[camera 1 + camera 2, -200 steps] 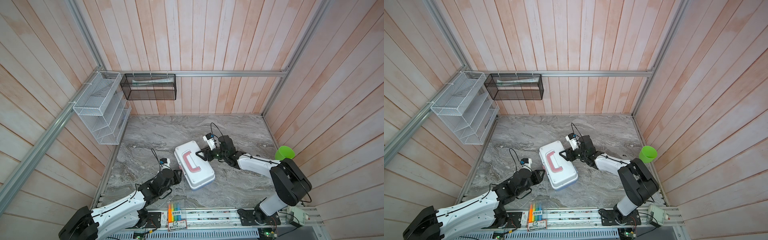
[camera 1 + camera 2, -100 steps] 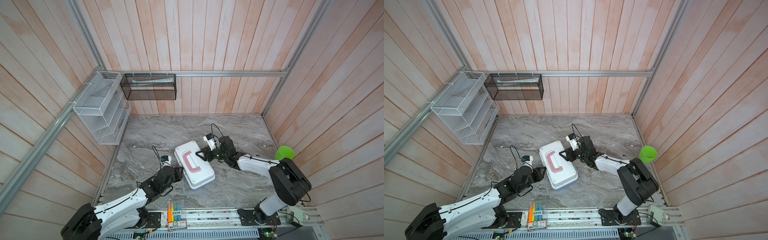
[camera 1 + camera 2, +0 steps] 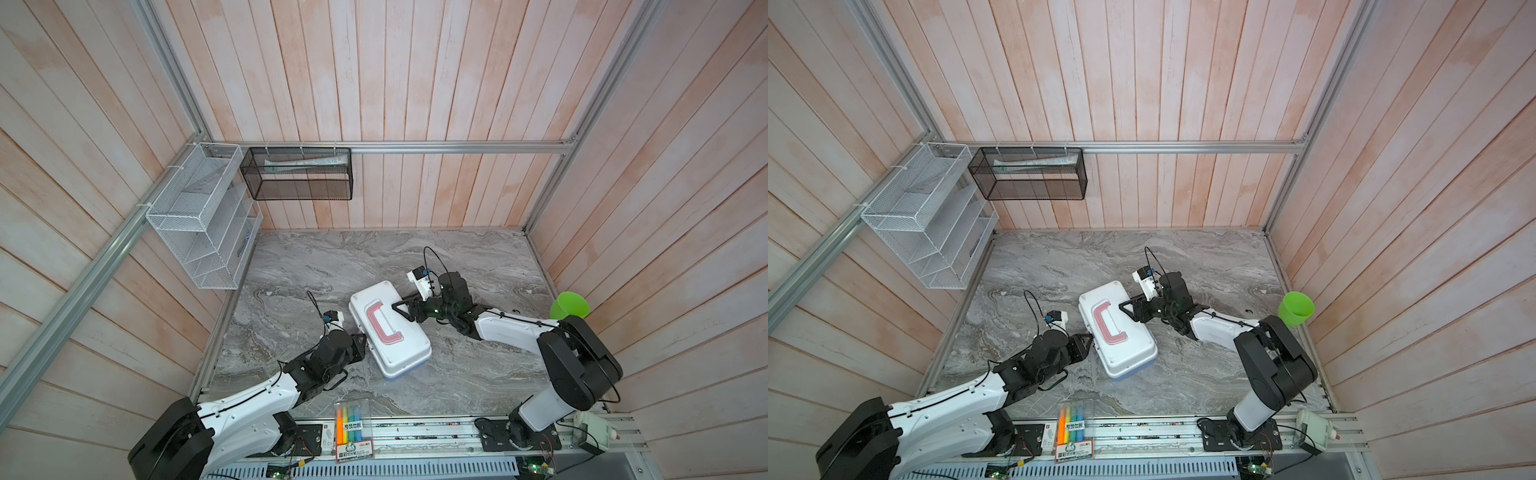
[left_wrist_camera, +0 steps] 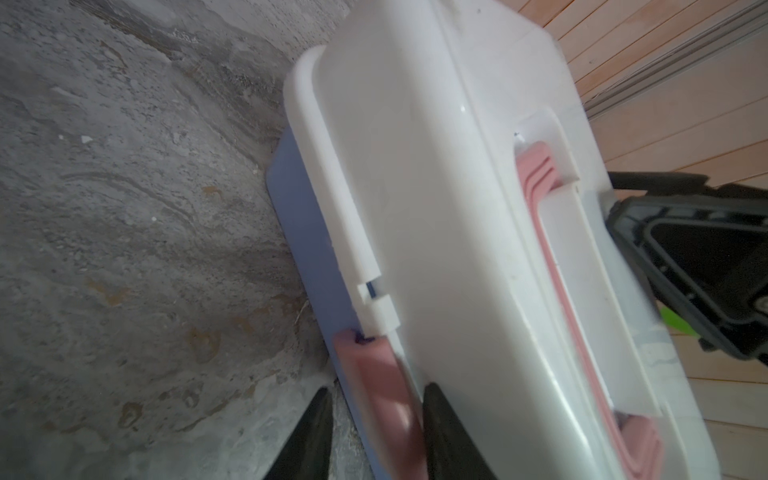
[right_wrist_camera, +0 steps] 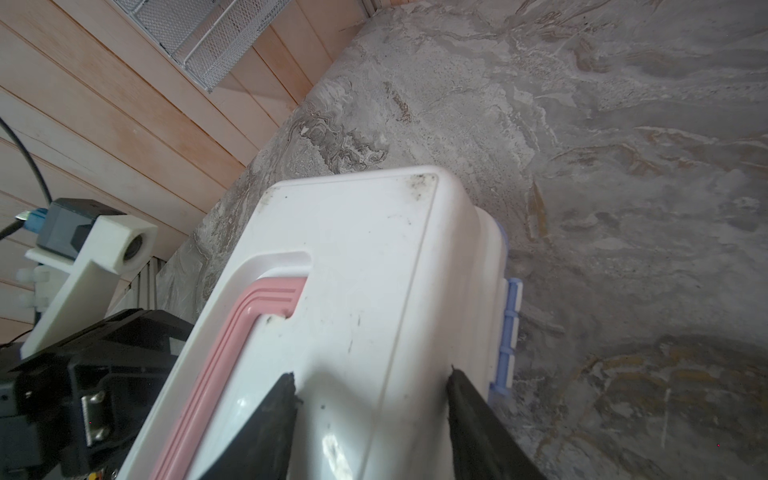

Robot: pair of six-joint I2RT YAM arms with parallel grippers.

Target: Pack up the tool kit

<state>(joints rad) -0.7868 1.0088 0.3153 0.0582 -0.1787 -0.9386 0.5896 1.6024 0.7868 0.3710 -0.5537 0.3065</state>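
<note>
The tool kit [image 3: 388, 328] [image 3: 1117, 328] lies closed on the marble table: a white lid with a pink C-shaped handle [image 3: 380, 324] over a light blue base. My left gripper [image 3: 361, 338] [image 4: 376, 415] is at its left long side and open. Its two fingers straddle the pink latch [image 4: 382, 399]; one finger lies against the lid, the other stands a little off the base. My right gripper [image 3: 400, 311] [image 5: 372, 382] is partly open, and its fingers [image 5: 274, 415] lie over the lid top near the hinge edge. The tools are hidden.
A clear pack of coloured highlighters [image 3: 353, 424] lies at the front edge. A green cup [image 3: 569, 305] stands at the right wall. A white wire rack [image 3: 199, 216] and a black mesh basket [image 3: 297, 174] hang on the walls. The blue hinges [image 5: 509, 332] face the right arm.
My left gripper has moved up to the case's side and its jaws have narrowed around the pink latch. The right arm and the case have stayed put.
</note>
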